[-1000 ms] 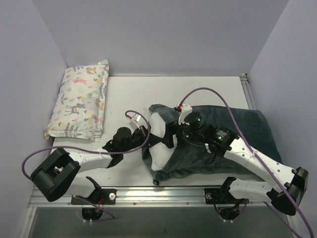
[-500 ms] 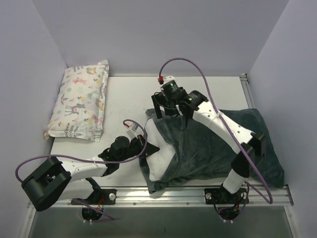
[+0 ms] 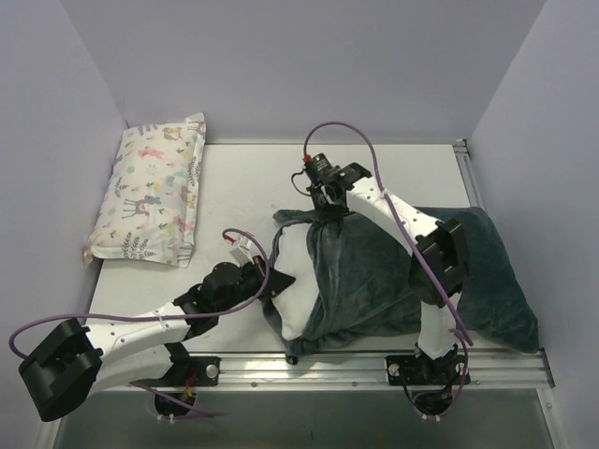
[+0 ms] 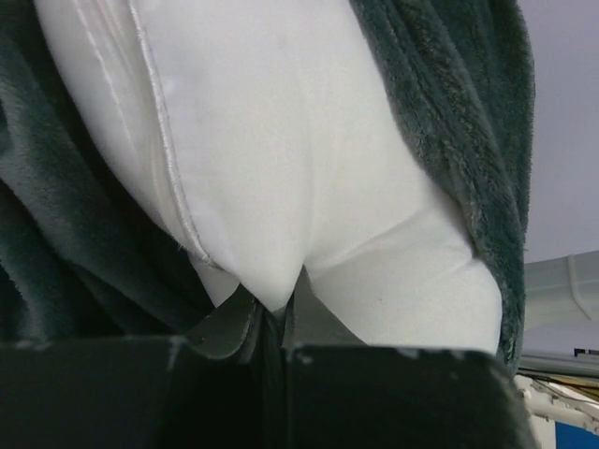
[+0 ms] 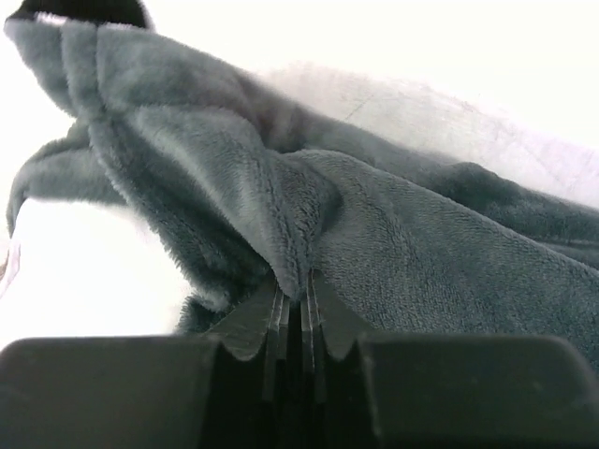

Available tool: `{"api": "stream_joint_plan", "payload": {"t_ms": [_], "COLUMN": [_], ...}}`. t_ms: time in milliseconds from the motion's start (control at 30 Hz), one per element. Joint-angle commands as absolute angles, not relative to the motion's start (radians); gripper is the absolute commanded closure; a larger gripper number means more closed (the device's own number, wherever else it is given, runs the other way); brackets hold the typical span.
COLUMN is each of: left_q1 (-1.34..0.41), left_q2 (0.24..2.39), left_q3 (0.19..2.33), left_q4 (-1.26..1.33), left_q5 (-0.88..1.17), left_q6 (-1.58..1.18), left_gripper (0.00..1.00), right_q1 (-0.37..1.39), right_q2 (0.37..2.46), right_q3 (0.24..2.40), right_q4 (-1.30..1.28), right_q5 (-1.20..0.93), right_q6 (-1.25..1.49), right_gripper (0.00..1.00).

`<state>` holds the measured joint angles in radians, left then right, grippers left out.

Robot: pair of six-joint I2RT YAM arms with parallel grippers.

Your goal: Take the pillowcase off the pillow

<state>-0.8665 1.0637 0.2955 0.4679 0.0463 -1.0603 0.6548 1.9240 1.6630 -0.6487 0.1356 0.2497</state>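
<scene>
Near the front edge, the left gripper clamps the big white soft pillow, half inside the dark grey-green plush pillowcase lying toward the right edge. Farther back, the right gripper pinches that pillowcase above the pale matte desk, with lavender walls beyond.

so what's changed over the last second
The right gripper moved back open, came down at the pillowcase's far edge and is now shut on a fold there. The left gripper, shut on the pillow's white corner, drew back toward the near edge, its arm swinging left. The animal-print pillow stayed put.
</scene>
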Motion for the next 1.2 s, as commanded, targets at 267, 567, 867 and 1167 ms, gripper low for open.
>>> {"api": "stream_joint_plan", "payload": {"t_ms": [267,567,867,1167], "left_q1": [-0.917,-0.916,-0.862,-0.727], "left_q2": [0.628,0.518,0.882,1.044], "left_q3": [0.341,0.397,0.647,0.827], "left_q4": [-0.042,-0.207,-0.127,-0.117], "left_q5": [-0.190,-0.366,-0.419,-0.318], "left_q6": [-1.015,-1.017,-0.980,-0.977], "left_gripper": [1.00,1.00,1.00,1.00], "right_q1": [0.370,0.294,0.524,0.702], "right_q2": [1.855,1.913,1.686,1.180], "right_q3": [1.666,1.837,1.769,1.337], "right_q4": [-0.609,-0.577,-0.571,-0.473], "right_q5": [0.276,0.148,0.075,0.086], "right_q6": [0.310,0.342,0.282,0.394], "right_gripper": [1.00,1.00,0.26,0.13]}}
